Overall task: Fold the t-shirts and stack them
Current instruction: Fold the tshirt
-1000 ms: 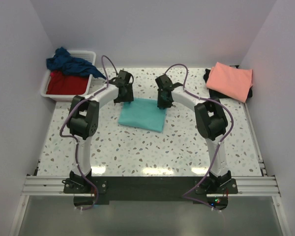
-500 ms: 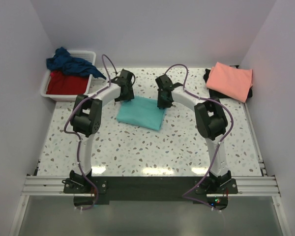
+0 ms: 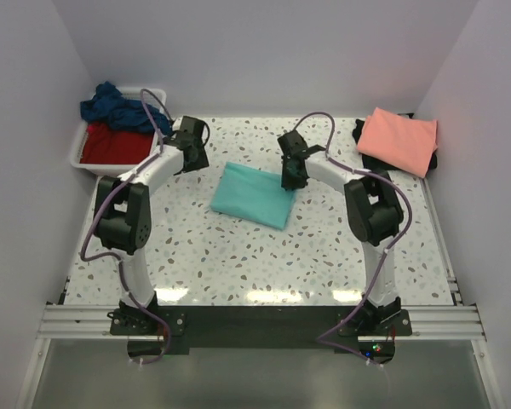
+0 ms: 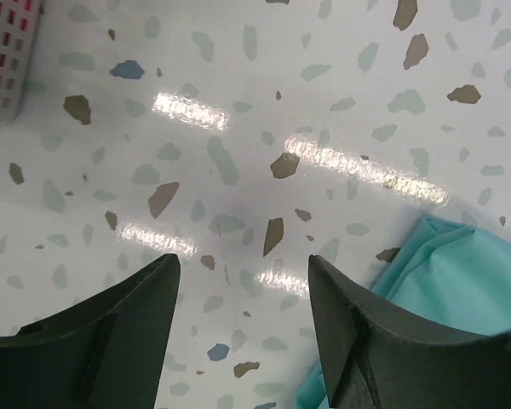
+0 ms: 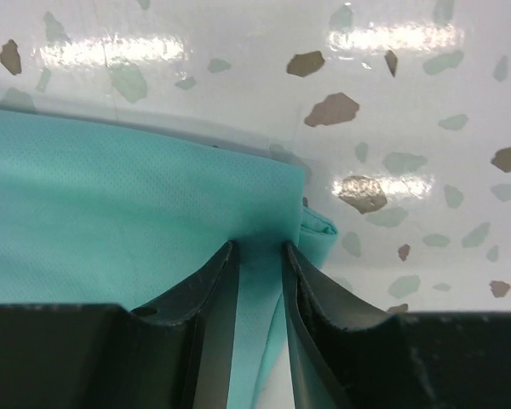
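Tub: a white plastic tub (image 3: 102,169) with slotted walls stands at the far left corner of the table.
Tub contents: a red t-shirt (image 3: 111,145) lies inside. A crumpled navy blue t-shirt (image 3: 119,111) is heaped on its far side and spills over the rim.
Table: glossy white top (image 3: 238,256) flecked with grey, brown and blue chips, with streaks of reflected light.
Handled shirt: the turquoise-teal t-shirt (image 3: 254,195) is folded into a flat, rough rectangle. It lies slightly askew on the middle of the table, between the two arms. The cloth is a smooth, fine knit, and layered edges show at one corner.
Right gripper: the right gripper (image 5: 260,251) is closed narrowly on a strip of the teal cloth at the shirt's far right corner. Its dark fingers rest on the fabric.
Left gripper: the left gripper (image 4: 243,268) has its jaws spread wide and holds nothing. It hangs over bare tabletop between the tub and the teal shirt's left edge.
Stack: at the far right, a salmon-pink t-shirt (image 3: 399,141) is folded flat. It lies on top of a black t-shirt (image 3: 360,136), whose edges show around it.
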`<state>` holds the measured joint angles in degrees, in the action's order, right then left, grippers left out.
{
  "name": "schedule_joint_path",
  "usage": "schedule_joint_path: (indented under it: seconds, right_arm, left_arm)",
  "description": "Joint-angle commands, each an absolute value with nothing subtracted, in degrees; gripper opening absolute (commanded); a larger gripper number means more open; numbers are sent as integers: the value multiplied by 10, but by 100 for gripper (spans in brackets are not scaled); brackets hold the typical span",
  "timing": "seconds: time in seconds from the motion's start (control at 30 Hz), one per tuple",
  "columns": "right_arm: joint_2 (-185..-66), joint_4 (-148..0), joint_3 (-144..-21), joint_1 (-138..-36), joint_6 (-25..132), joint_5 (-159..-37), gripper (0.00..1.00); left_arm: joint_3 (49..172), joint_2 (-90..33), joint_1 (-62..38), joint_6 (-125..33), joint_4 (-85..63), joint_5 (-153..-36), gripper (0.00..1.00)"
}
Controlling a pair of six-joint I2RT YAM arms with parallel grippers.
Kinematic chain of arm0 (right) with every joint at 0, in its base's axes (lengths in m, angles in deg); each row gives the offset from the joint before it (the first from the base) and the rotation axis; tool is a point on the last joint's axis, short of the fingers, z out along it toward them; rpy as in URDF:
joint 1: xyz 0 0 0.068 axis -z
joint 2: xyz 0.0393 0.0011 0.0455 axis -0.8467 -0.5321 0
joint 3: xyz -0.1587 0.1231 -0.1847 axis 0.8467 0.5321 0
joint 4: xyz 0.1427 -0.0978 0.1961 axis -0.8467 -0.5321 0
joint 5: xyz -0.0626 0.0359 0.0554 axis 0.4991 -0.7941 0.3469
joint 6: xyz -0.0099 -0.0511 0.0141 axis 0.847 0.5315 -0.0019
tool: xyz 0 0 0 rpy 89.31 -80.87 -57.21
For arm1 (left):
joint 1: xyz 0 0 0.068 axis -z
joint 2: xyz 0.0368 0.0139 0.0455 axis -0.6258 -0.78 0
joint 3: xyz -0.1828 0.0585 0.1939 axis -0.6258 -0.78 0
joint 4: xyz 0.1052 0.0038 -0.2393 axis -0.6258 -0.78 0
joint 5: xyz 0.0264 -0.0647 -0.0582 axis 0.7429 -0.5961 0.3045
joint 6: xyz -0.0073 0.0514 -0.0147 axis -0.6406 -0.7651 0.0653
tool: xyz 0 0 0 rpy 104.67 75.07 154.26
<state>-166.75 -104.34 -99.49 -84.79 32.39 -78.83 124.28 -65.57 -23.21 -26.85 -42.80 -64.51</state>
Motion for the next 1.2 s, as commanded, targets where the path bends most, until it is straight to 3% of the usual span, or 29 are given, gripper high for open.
schedule_joint_path:
  seconds: [0.0,0.17,0.37,0.57,0.87,1.17]
  right_arm:
    - [-1577,-1024,-962,-843,347,-751,32]
    - [-1501,-1013,-929,-843,352,-761,38]
    - [-1423,-982,-833,-842,313,-828,64]
    - [-1364,-828,-682,-830,246,-915,76]
    - [-1400,-627,-567,-795,165,-1027,77]
    - [-1469,-606,-566,-791,132,-1054,76]
  left_arm:
    - [1212,-571,-230,-265,-422,-649,67]
    - [1162,-543,-229,-269,-415,-704,67]
    - [1126,-535,-229,-266,-397,-737,67]
    - [1108,-529,-236,-271,-365,-794,67]
    - [1090,-519,-253,-272,-337,-841,67]
    - [1086,-510,-266,-277,-333,-839,67]
